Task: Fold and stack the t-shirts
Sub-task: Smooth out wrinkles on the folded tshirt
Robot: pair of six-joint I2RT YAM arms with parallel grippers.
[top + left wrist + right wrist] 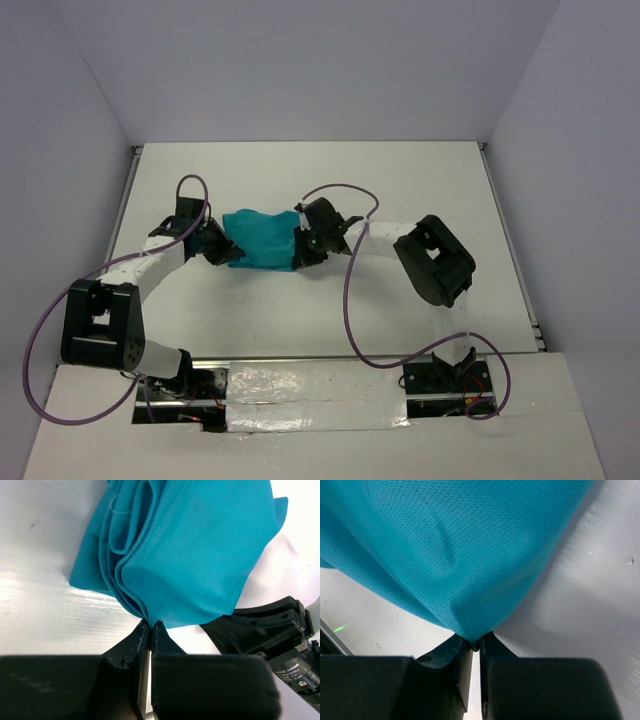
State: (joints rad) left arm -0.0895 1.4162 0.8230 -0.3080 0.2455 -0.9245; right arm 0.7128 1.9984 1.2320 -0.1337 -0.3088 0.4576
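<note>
T-shirt (pixel 262 240) lies folded into a compact rectangle in the middle of the table (pixel 400 180), strung between the two arms. Left jaws: closed on a stack of gathered folds at its left end. Right jaws: closed on a single pulled-up peak of cloth at its right end. Judged step: both ends are gripped and the cloth is already in a small layered rectangle, so the folding is well along. Next move calls for drawing the ends apart evenly to spread the shirt, without either pinch slipping.
</note>
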